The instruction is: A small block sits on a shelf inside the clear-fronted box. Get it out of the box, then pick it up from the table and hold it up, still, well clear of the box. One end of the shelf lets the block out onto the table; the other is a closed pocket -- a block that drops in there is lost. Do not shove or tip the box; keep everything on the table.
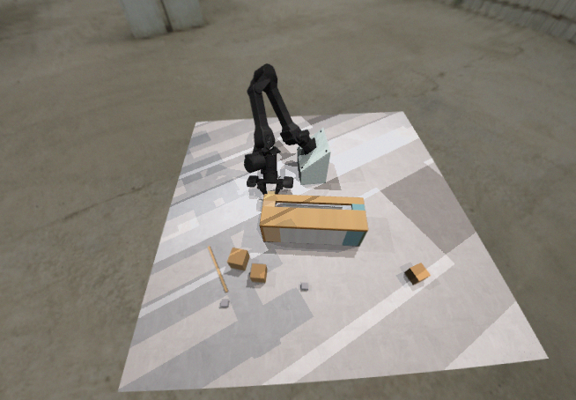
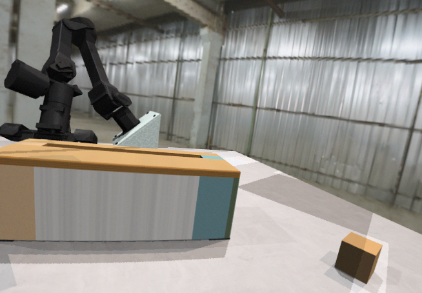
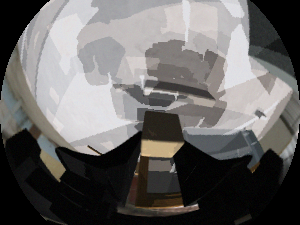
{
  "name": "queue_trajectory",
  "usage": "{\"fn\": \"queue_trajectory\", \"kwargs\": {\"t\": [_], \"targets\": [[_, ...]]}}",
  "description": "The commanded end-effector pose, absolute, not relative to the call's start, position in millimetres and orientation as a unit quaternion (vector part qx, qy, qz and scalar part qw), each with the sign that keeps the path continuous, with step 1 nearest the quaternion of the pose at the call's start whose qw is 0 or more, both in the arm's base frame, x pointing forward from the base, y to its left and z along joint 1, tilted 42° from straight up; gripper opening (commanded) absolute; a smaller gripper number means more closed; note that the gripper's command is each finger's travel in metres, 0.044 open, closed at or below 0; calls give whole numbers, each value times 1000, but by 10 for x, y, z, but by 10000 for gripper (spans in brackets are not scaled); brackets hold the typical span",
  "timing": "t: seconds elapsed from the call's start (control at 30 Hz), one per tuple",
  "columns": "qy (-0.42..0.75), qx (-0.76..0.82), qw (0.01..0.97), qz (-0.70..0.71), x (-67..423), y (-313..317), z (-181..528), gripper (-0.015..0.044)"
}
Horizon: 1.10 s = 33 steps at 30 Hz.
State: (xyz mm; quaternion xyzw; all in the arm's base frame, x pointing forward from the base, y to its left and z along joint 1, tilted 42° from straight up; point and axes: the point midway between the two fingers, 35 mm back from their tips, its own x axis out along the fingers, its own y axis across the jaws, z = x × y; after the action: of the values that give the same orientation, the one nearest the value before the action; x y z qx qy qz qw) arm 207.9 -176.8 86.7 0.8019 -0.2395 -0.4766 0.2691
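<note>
The long tan box point(image 1: 312, 235) point(image 2: 115, 203) stands in the middle of the table, with a slot along its top and a teal right end. My gripper point(image 1: 269, 189) point(image 3: 157, 136) is down low behind the box's left end, and in the exterior view the box hides its fingertips. In the wrist view the fingers are shut on a small tan-topped block point(image 3: 161, 128) just above the patterned table top. The box's shelf is not visible in any view.
A pale green wedge point(image 1: 314, 165) point(image 2: 142, 133) stands behind the box. Two tan cubes point(image 1: 238, 258) point(image 1: 258, 271) and a thin stick point(image 1: 223, 281) lie front left. Another tan cube point(image 1: 417, 272) point(image 2: 358, 256) lies front right. Two tiny grey cubes point(image 1: 304, 285) point(image 1: 224, 303) lie in front.
</note>
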Motion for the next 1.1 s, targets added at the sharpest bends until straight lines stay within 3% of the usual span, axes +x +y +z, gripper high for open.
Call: {"fn": "queue_trajectory", "kwargs": {"t": [0.0, 0.2, 1.07], "targets": [[-242, 803, 269, -474, 2064, -1664, 1000, 0], [-236, 799, 280, -477, 2050, -1619, 1041, 0], [38, 550, 627, -550, 2089, -1428, 1028, 0]]}}
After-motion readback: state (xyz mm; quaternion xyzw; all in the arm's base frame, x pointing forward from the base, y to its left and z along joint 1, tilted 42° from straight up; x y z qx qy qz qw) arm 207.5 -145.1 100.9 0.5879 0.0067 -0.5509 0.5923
